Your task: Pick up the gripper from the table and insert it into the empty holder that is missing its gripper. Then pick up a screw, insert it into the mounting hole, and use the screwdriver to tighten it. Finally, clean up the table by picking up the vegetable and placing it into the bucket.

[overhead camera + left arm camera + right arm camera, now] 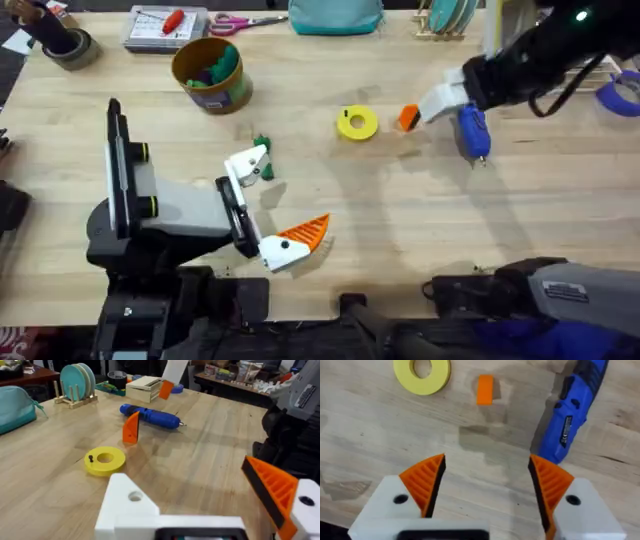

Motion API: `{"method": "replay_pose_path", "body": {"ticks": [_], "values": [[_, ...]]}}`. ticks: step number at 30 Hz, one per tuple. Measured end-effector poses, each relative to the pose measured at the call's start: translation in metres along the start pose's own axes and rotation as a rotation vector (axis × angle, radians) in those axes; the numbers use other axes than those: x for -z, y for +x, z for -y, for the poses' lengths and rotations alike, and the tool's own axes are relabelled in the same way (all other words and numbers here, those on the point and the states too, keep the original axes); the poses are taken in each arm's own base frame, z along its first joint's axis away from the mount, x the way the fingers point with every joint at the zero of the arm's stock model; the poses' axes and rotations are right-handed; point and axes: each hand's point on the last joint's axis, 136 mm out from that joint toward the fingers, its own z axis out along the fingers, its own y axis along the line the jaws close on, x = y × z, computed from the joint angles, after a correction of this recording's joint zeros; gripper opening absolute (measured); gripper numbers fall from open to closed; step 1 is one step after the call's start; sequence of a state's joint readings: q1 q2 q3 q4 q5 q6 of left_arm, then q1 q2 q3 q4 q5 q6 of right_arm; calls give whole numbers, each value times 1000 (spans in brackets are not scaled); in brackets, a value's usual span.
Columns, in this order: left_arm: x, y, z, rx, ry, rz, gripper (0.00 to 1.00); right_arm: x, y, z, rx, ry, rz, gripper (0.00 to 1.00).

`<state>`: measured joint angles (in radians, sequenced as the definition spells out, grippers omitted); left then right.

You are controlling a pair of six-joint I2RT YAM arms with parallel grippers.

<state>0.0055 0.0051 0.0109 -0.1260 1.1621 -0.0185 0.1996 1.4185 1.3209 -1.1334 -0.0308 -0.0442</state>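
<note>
My right gripper (pixel 487 490) hangs above the desk toward its far right part, its two white fingers spread wide with nothing between them, both orange ribbed pads (pixel 426 480) in place. Just ahead of it one loose orange gripper (pixel 485 389) stands on the wood, a small wedge of plain orange plastic, upright, touching nothing. One yellow ring (pixel 422 372) lies flat beside it, a little apart. On the other side lies one bright blue screwdriver (pixel 572 415), thick and cylindrical with a dark label, resting on its side near the wedge without touching it.

My left gripper (pixel 270 210) sits near the front edge of the desk, left of the middle, also spread apart and holding nothing. It has two white finger mounts but only one orange pad (pixel 272 487); the other is the empty holder (pixel 131 505), bare white plastic with a round hole in its face.

One small dark-green vegetable (pixel 262 144) lies just beyond that bare mount. One mustard-yellow bucket (pixel 210 72) stands toward the far left of the desk, with green and dark purple-blue things inside.
</note>
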Motion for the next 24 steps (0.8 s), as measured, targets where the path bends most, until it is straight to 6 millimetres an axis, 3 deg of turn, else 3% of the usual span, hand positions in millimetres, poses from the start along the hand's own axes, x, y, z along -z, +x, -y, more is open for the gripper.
{"method": "replay_pose_path", "body": {"ticks": [4, 14, 24], "values": [[0, 0, 0, 0, 0, 0, 985, -10, 4, -3, 12, -4, -12, 996], [0, 0, 0, 0, 0, 0, 985, -33, -16, -10, 21, -10, 0, 996], [0, 0, 0, 0, 0, 0, 985, -53, -15, -9, 13, -11, -71, 996]]}}
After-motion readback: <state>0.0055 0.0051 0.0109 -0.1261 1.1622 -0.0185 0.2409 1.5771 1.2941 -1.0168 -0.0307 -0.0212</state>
